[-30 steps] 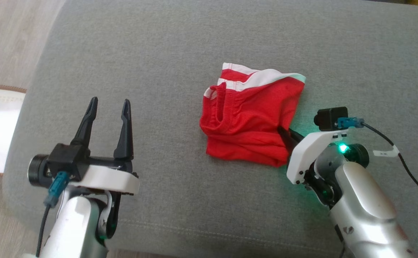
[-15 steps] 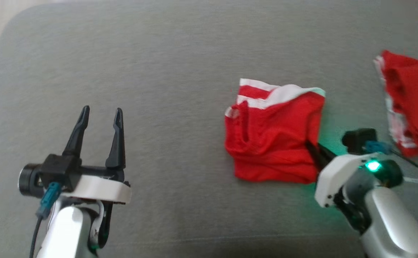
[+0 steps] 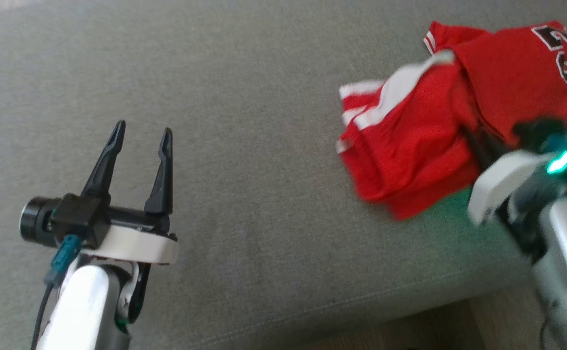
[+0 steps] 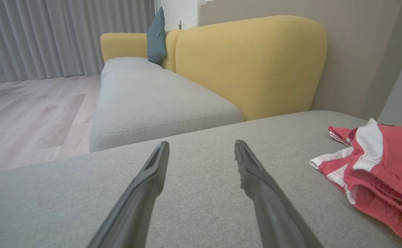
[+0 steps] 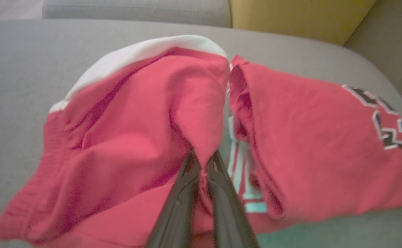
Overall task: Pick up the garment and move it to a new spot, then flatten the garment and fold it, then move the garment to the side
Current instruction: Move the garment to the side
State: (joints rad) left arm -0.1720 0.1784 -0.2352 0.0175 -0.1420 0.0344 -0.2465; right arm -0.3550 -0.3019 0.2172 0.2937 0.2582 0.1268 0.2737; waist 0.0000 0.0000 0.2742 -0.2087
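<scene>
My right gripper [image 5: 203, 155] has its jaws clenched on a fold of the red garment [image 3: 409, 160]. It's light, limp cloth, so I'd pinch every layer. The left gripper [image 3: 142, 130] has its jaws released.

red jersey [image 3: 516, 73], black numerals [image 3: 555, 39], perhaps 23

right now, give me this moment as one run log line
garment: folded, beside red jersey | right gripper: shut on garment | left gripper: open, empty, over cushion

Garment [image 3: 409, 160]: thin red knit cloth, matt. Sofa seat [image 3: 264, 146]: grey woven fabric, slightly rough. Fingers [image 4: 145, 196]: dark matt plastic. Floor [image 4: 32, 113]: pale wood.
</scene>
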